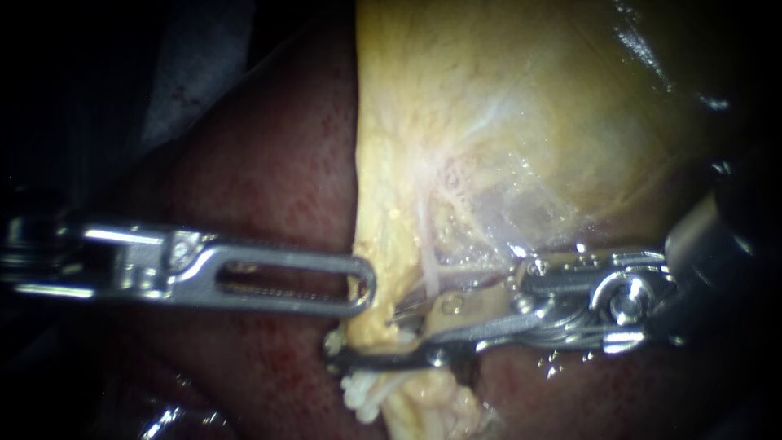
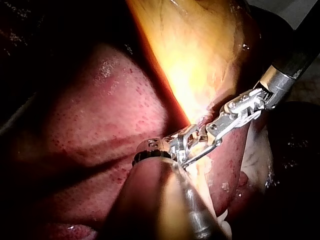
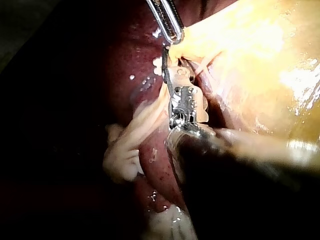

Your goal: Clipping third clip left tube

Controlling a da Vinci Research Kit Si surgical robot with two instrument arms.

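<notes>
The pale tube (image 1: 429, 275), hanging from the gallbladder (image 1: 505, 122) into the spread jaws of my right instrument (image 1: 366, 336), looks soft, slick and easily torn, so take it squarely across its bare stretch, while my left instrument (image 1: 364, 286) pinches the gallbladder's edge.

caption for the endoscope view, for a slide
Left instrument meets the edge of the gallbladder; right instrument, jaws open, straddles its lower fringe, liver behind.
</notes>
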